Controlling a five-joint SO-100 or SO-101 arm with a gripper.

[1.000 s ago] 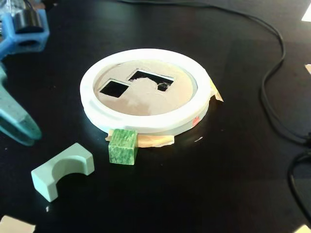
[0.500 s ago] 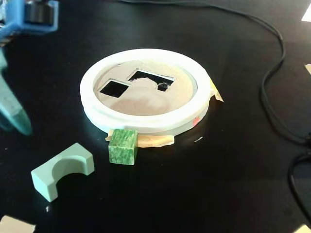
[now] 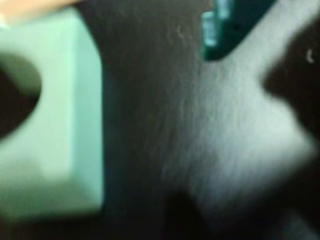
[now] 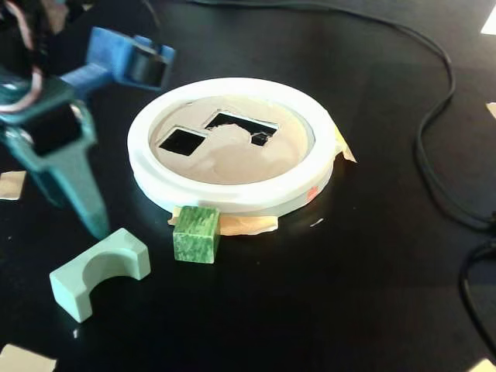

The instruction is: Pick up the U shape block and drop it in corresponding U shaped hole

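Observation:
The pale mint U shape block (image 4: 101, 271) lies on the black table at the front left, arch cutout facing forward. In the wrist view the block (image 3: 55, 125) fills the left side, blurred and very close. My gripper (image 4: 76, 217) hangs just above and left of the block, teal fingers pointing down and apart, nothing between them. One teal fingertip (image 3: 220, 35) shows at the wrist view's top right, with bare table between it and the block. The U shaped hole (image 4: 236, 128) is in the tan disc, behind and to the right.
The disc's white rim (image 4: 232, 198) also encloses a smaller square hole (image 4: 182, 140). A marbled green cube (image 4: 196, 234) rests against the rim's front edge, right of the U block. Black cables (image 4: 434, 139) run along the right side. Tape scraps (image 4: 12, 184) lie at the left.
The gripper has swung in from the left edge, rightward and down, until its fingers hang just above the U block. Both blocks and the disc have stayed put.

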